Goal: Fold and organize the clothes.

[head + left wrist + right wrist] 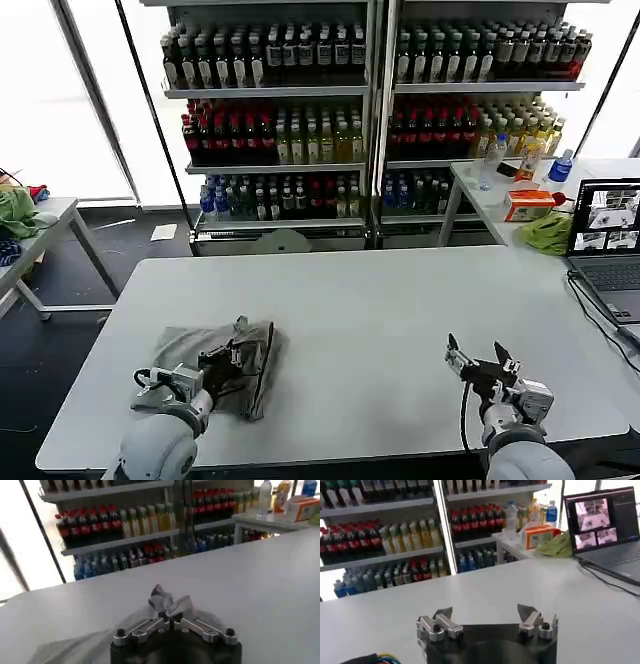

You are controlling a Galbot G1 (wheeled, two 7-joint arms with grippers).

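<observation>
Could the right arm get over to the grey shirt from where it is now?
Probably yes. The right gripper is open, and bare table lies between it and the grey shirt, though the left gripper is shut on that shirt.

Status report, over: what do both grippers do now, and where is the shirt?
Left gripper shut on grey shirt, near table's front left. Right gripper open, empty, front right. Nothing between them.
</observation>
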